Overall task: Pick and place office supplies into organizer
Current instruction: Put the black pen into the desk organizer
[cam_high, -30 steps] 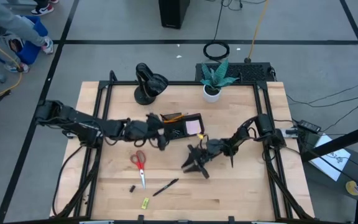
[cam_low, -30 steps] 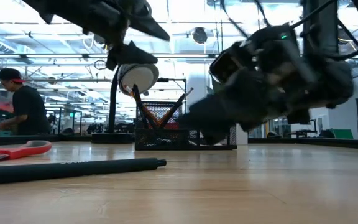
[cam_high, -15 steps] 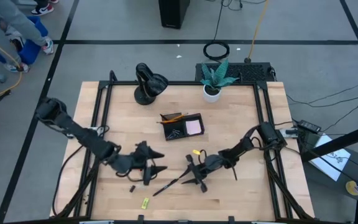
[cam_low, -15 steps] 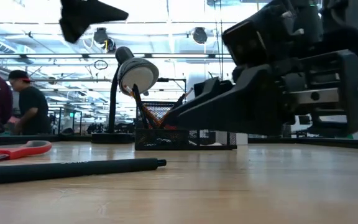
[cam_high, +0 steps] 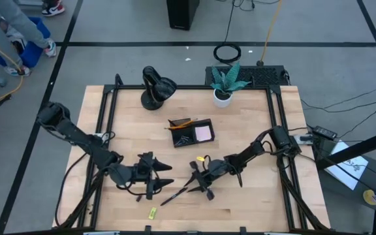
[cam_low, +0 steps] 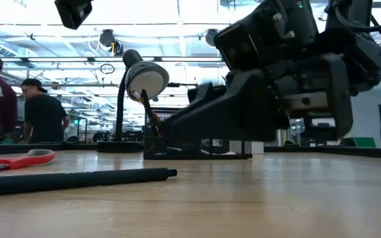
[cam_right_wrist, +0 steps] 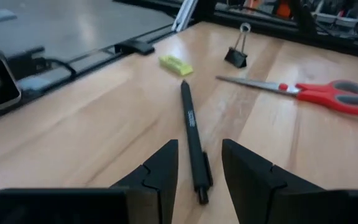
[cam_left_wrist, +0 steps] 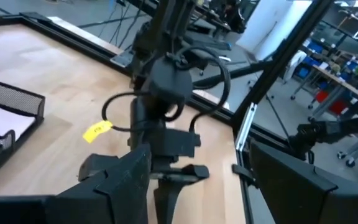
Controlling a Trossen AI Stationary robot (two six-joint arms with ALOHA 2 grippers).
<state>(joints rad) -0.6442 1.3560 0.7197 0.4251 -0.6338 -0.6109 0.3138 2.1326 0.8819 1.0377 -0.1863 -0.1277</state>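
A: The pen lies loose between the tabletop's centre and its front edge. The right gripper hovers low at one end of it, jaws slightly apart and gripping nothing.

B: What is the risk?

A: The pen is round and thin. If the jaws close off-centre, it could roll or skid away. The left gripper is just beside it over the scissors, jaws wide apart and empty, so the arms could clash.

B: And the count?

A: Loose: one pen, one pair of scissors, one clip and one yellow-green piece. The one organizer, near the centre, holds one pink pad and orange pencils, whose number cannot be told.
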